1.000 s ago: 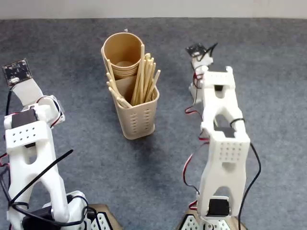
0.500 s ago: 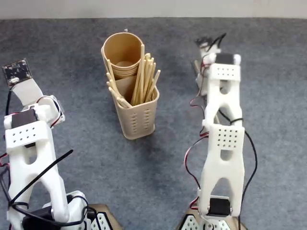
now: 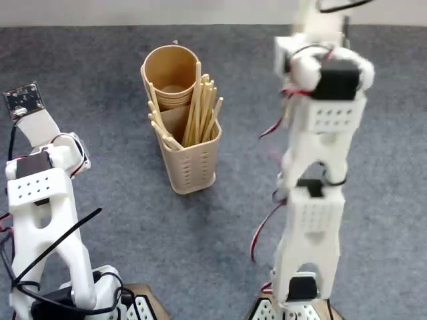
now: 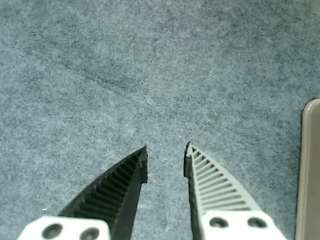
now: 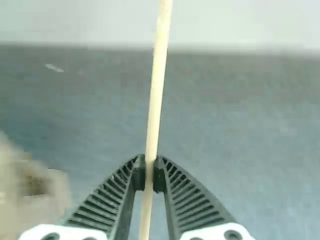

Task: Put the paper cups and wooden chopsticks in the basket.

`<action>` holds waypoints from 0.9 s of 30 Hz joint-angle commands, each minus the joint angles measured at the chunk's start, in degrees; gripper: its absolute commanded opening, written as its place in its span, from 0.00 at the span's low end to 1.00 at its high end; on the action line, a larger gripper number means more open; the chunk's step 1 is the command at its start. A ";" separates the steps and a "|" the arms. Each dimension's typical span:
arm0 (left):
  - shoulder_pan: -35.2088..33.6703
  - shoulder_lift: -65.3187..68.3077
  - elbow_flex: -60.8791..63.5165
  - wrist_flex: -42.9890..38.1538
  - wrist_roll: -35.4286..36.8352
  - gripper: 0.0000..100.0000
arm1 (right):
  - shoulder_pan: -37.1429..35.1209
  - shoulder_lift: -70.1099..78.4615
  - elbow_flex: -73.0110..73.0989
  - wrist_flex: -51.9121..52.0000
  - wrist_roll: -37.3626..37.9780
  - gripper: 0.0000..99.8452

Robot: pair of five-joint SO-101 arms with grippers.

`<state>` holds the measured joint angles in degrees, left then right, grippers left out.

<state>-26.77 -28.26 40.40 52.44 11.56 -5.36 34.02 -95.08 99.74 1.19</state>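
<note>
Between right jaws, one chopstick [image 5: 155,100].

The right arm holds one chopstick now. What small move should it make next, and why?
Probably swing the right end effector over to above the basket. It is shut on one wooden chopstick, while the high view shows its arm raised beside the basket, not over it. The basket already holds paper cups and other chopsticks.

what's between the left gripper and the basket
Nothing but bare grey carpet, seen in the left wrist view, separates the left gripper from the basket.
</note>
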 commanded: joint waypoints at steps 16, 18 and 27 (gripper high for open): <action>0.66 -1.80 -0.22 -0.97 0.62 0.15 | -26.59 -19.30 -7.78 -5.23 -10.46 0.00; 0.57 -1.80 -0.22 -0.97 0.62 0.15 | -27.03 -16.92 -7.78 -7.96 -9.76 0.00; 0.92 -1.80 -0.22 -0.97 0.62 0.15 | -24.66 -8.48 -7.78 -15.87 -9.58 0.00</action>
<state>-26.77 -28.26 40.40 52.44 11.56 -31.56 24.70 -96.31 86.90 -9.19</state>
